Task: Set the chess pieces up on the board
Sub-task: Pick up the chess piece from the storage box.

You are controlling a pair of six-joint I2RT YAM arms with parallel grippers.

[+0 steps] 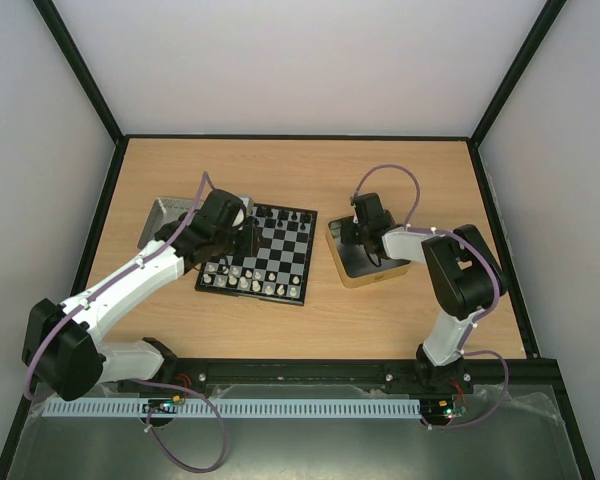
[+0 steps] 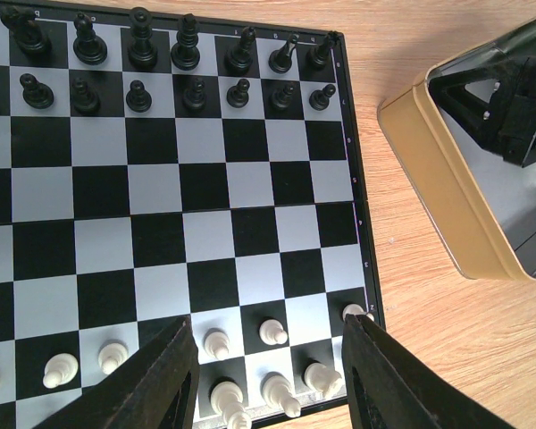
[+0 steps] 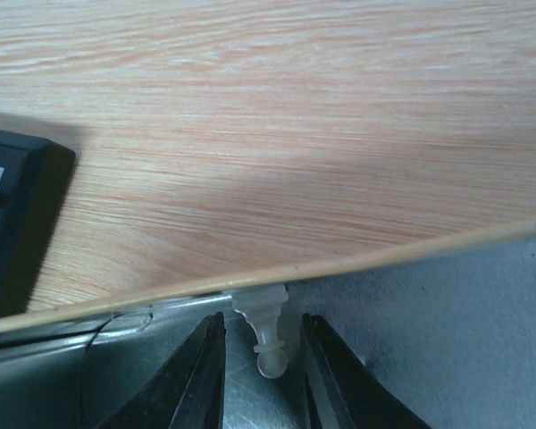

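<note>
Between right fingers (image 3: 196, 384), one white piece (image 3: 266, 335)

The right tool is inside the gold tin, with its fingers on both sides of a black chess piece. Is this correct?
Not quite. The chess piece between the fingers of the right tool is white, not black, as the right wrist view shows. The rest holds: the tool is inside the gold tin.

gold-sided tin (image 1: 365, 279) on wood table (image 1: 280, 170) rt of black pieces (image 2: 142, 49), grey tray (image 1: 168, 213) at far left.
</note>
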